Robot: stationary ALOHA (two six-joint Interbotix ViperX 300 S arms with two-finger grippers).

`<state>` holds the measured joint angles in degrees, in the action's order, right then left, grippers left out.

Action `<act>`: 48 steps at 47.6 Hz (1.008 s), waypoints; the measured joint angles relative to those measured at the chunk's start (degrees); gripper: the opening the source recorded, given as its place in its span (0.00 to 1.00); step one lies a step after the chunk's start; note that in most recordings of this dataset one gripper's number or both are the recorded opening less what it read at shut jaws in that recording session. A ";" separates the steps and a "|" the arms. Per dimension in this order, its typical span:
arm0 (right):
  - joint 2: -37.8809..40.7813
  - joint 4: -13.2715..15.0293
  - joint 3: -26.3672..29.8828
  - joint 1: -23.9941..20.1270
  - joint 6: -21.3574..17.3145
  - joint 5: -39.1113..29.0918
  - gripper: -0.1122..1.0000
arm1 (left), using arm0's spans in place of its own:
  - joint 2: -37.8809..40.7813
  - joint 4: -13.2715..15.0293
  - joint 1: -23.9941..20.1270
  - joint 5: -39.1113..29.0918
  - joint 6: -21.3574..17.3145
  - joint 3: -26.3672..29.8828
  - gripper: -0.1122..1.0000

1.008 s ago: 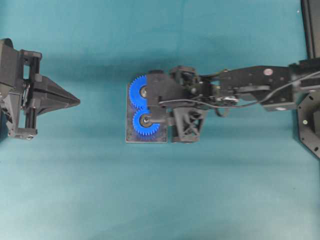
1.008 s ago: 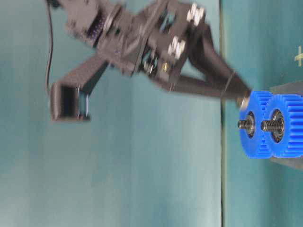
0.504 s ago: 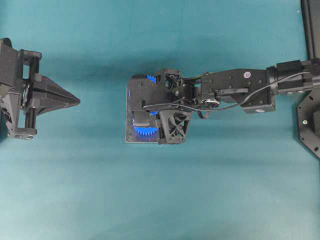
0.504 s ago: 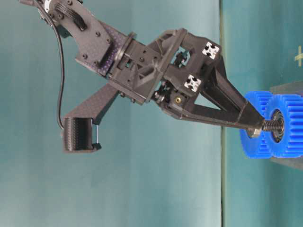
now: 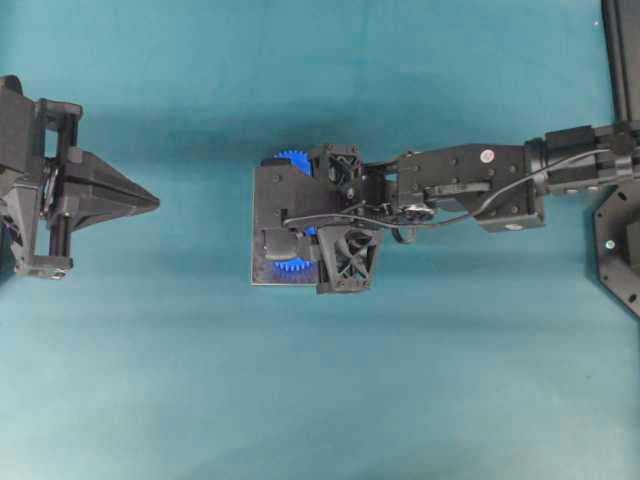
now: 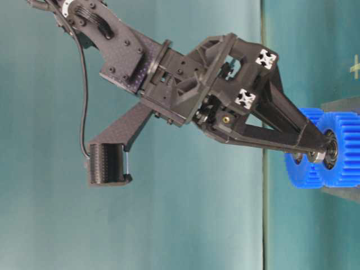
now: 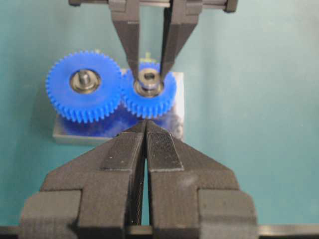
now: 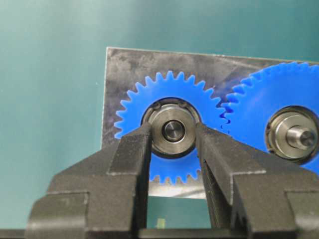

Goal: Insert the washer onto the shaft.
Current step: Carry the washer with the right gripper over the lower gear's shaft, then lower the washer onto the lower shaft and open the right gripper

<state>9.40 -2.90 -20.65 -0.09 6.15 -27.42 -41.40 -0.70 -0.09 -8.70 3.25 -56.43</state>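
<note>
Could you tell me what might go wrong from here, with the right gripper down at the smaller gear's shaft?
1. The right gripper pinches the washer at the smaller gear's shaft; if it sits tilted, it may jam when released.
2. The fingers stand close to the gear, so opening or pulling away could nudge it against the larger gear.

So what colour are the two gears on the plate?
Both gears are bright blue with metal hubs, shown best in the left wrist view.

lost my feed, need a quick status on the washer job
Right gripper down over smaller blue gear, shut on silver ring washer around steel shaft. Left gripper shut, parked clear. Nothing in the way.
</note>
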 measured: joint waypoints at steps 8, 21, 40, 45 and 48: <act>0.00 0.00 0.00 0.09 0.09 0.09 0.37 | 0.00 0.00 0.00 0.00 0.00 0.00 0.11; 0.09 0.00 0.00 0.26 0.00 0.09 0.37 | -0.09 0.00 0.09 0.00 0.00 0.00 0.11; 0.18 0.18 0.00 0.44 0.00 0.09 0.62 | -0.09 0.00 0.00 0.00 0.09 -0.26 0.11; 0.18 0.26 0.00 1.05 0.00 0.00 0.85 | 0.00 0.00 0.00 0.00 0.09 -0.26 0.11; 0.18 0.26 0.09 1.05 0.00 -0.18 0.84 | 0.00 0.00 0.00 0.00 0.09 -0.26 0.11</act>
<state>9.58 -2.64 -20.57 0.97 6.15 -27.60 -41.40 -0.70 -0.09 -8.70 3.34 -56.69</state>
